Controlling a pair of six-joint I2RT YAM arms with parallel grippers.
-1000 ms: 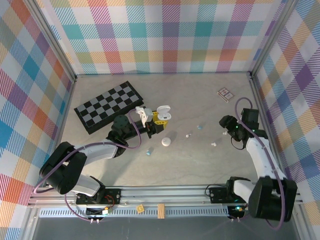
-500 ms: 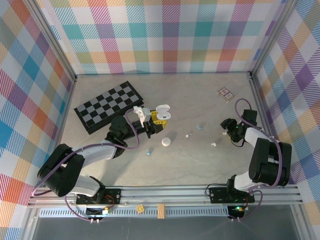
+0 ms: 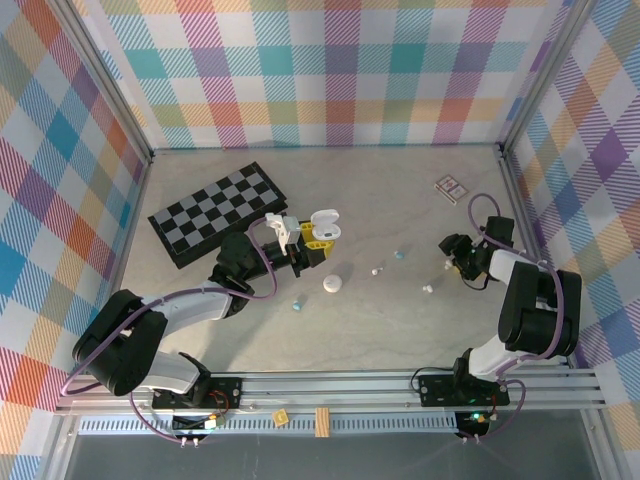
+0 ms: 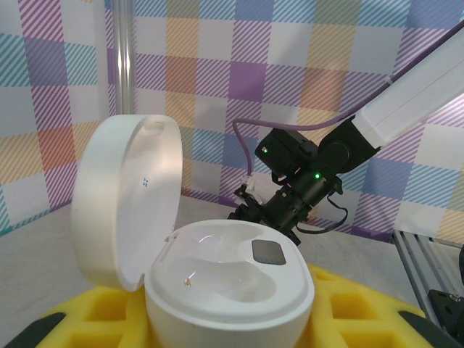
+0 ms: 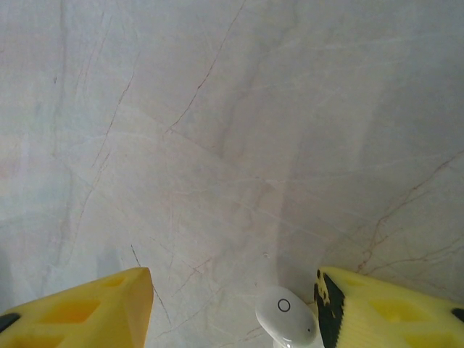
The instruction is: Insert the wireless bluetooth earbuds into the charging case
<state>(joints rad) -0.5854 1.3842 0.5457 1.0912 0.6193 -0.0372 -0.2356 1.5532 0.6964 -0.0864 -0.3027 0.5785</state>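
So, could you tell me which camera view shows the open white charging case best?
The left wrist view: the open white oval charging case sits close, lid raised, wells apparently empty. In the top view it is tiny.

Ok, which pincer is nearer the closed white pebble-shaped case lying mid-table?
Left. The left pincer, gripping the open white charging case, sits just beyond the closed white pebble-shaped case; the right pincer is far off to its right.

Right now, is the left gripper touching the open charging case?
Touching. The left wrist view shows the charging case with its white base wedged between the yellow pads of the left gripper, flush against both with no gap.
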